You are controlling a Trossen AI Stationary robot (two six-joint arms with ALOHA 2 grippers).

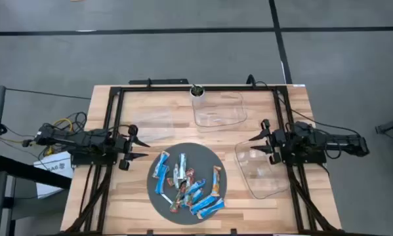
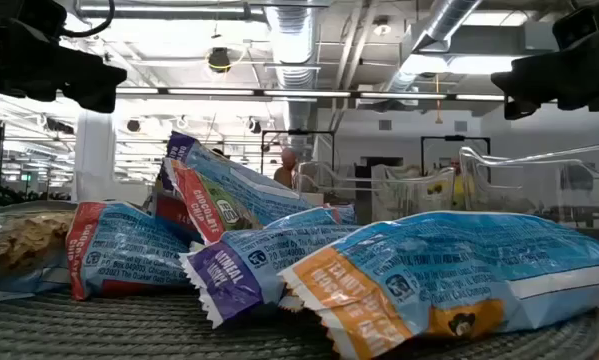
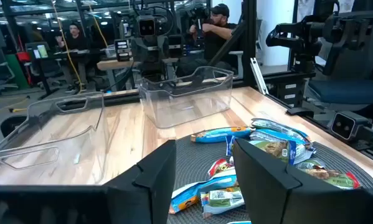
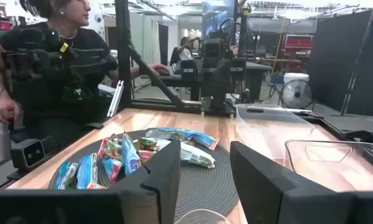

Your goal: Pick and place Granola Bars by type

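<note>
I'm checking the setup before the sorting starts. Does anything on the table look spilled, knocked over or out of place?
Nothing stands out. The foil-wrapped granola bars lie heaped on the round dark grey mat, none off it. The three clear plastic bins stand upright and look empty. Left gripper and right gripper hover open on either side, holding nothing.

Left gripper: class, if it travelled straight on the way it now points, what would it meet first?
The left gripper, open and empty, points across the table toward the right arm. Its line passes over the far edge of the round mat, so it probably clears the bars and first meets the right gripper. Height is unclear.
</note>
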